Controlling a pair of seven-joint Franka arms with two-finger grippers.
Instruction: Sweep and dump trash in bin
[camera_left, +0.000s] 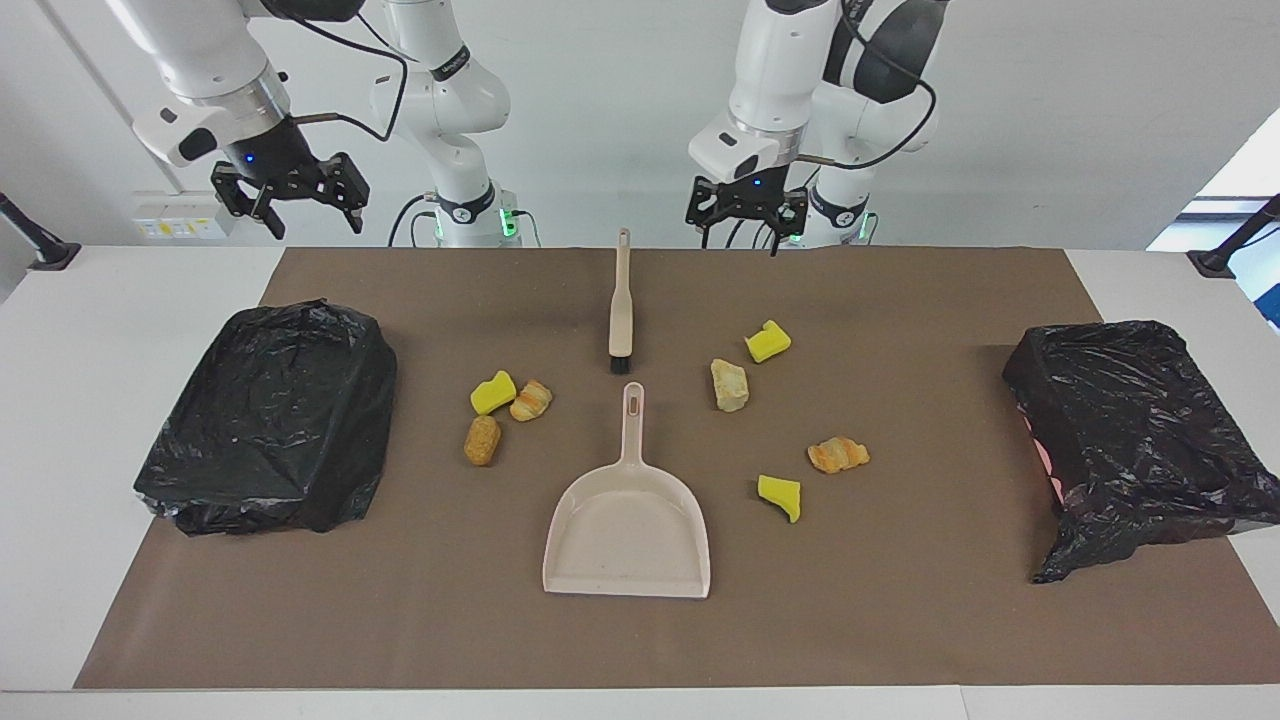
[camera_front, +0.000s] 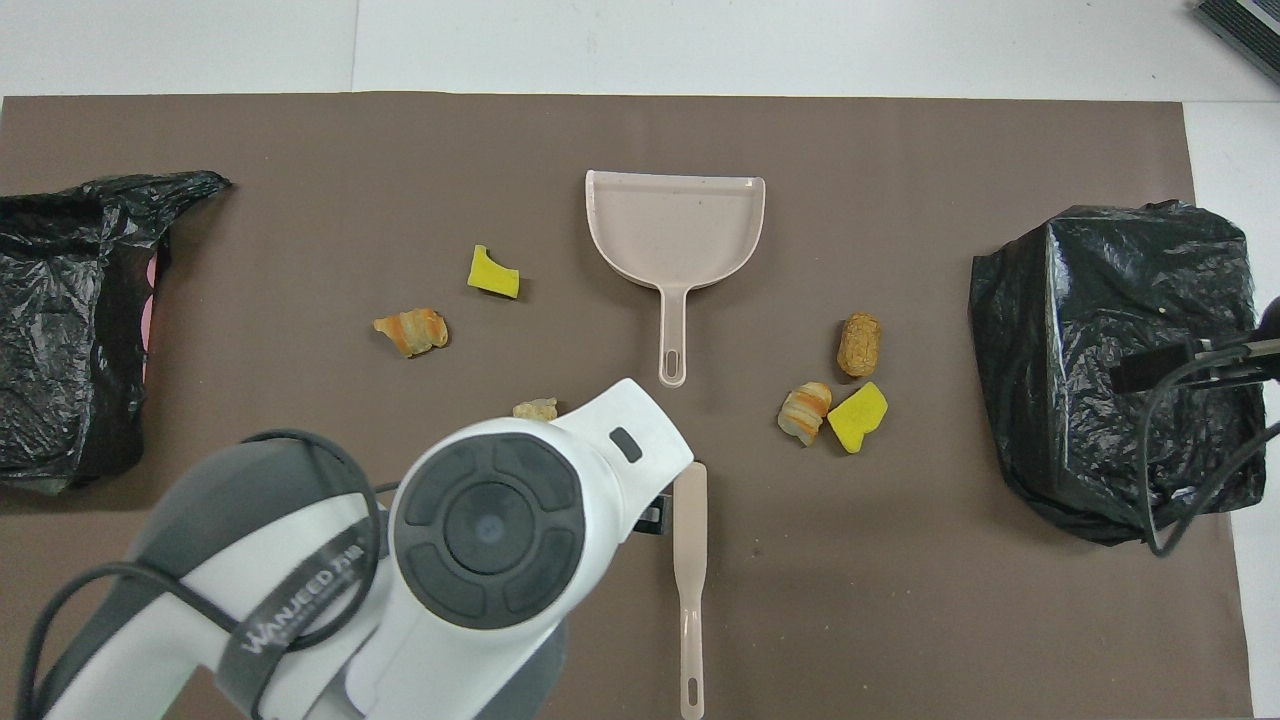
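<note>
The brown mat covers the table under both claws. A black-bagged bin lies below the right gripper, which hangs in the air with its jaws spread and empty; a second bagged bin sits at the left arm's end. The left gripper hovers open, holding nothing, over the mat's robot-side half, near the brush handle. The dustpan lies farther out than the brush. The trash lies scattered on both sides of the dustpan handle; one yellow piece is probably hidden under the arm from overhead.
</note>
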